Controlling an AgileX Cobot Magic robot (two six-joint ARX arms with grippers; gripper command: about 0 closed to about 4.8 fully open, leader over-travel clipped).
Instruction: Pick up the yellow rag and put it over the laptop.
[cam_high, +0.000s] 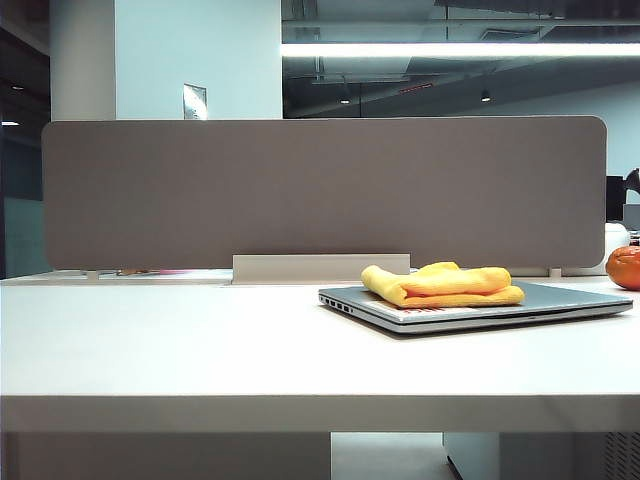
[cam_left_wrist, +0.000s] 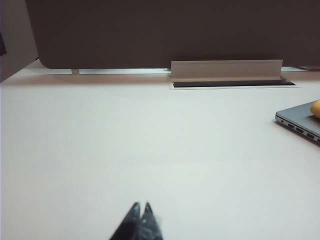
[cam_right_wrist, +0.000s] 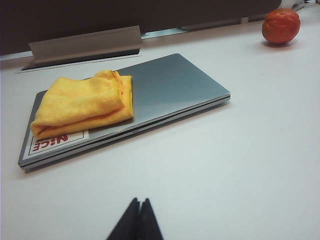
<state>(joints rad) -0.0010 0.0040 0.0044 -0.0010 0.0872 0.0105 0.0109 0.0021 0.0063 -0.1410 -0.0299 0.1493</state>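
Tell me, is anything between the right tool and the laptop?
No. Only bare table separates the right tool from the laptop, shown in the right wrist view.

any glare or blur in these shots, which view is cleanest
Exterior view: ceiling strip light blows out, backlighting the scene. Left wrist view: soft, washed-out table. Right wrist view: cleanest, yellow rag and laptop sharp, only the shut right claw blurs.

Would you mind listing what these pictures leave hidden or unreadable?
- Laptop logo: not visible; the yellow rag covers part of the lid.
- Sticker: its print is partly under the rag.
- Left wrist view: the laptop is cut off by the frame edge.
- Left gripper and right gripper: shut, only the tips show; neither appears in the exterior view.
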